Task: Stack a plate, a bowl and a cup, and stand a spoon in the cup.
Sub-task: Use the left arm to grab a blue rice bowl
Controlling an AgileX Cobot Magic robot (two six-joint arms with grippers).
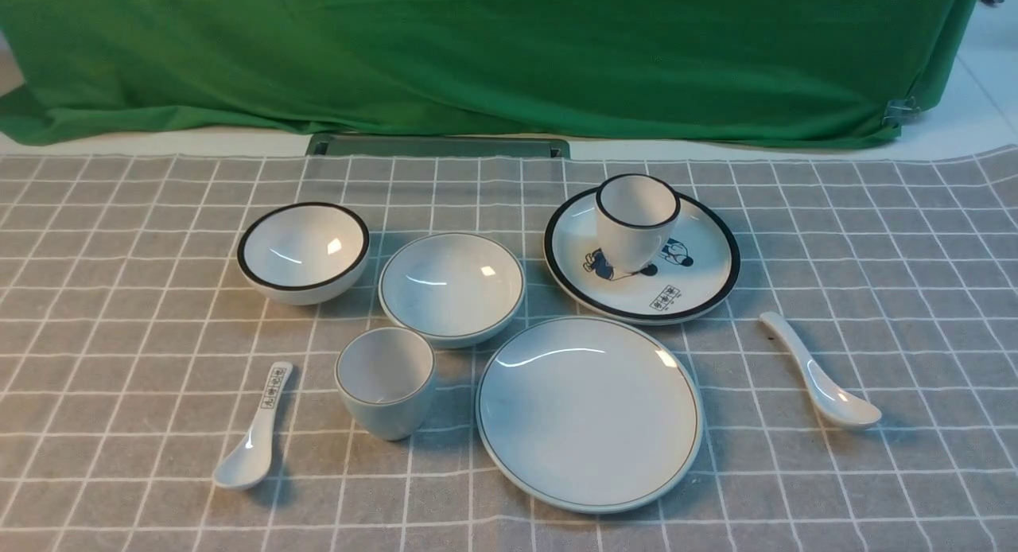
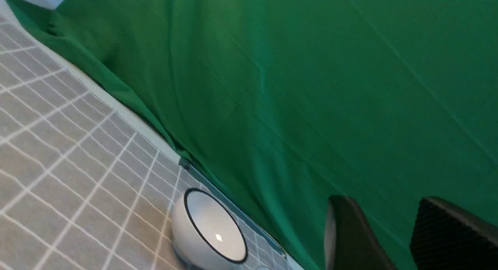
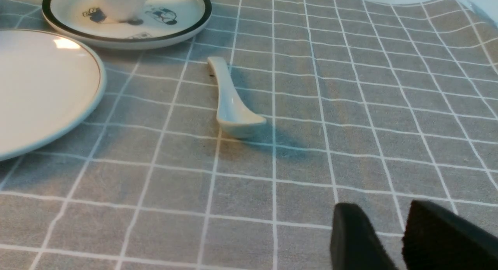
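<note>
Left claw [image 2: 383,207]: fingers parted a moderate way, and the green backdrop [image 2: 311,87] shows through the gap. Nothing sits between them and nothing is touched. The only dish in its wrist view is the black-rimmed bowl [image 2: 210,227], off to one side on the checked cloth [image 1: 875,258].

Right claw [image 3: 379,209]: fingers apart by a narrow slot, empty. It sits over open cloth, with the spoon [image 3: 233,106] ahead of it and well apart.

Neither claw shows in your front view.

Plate [image 1: 588,413]: flat on the cloth, near side, a little right of centre, face bare.

Bowl [image 1: 451,285]: upright, behind and left of the plate, just beside it. You cannot tell whether the rims touch.

Cup [image 1: 386,381]: upright, left of the plate and in front of the bowl, close to both.

The spoon lies right of the plate, apart from it, scoop toward you and handle running away and leftward.

None of these is stacked yet.

Also on the cloth: a black-rimmed plate [image 1: 692,285] behind the plate, with a black-rimmed cup [image 1: 636,218] standing on it, and a lettered spoon [image 1: 254,441] at the near left, beside the cup.
</note>
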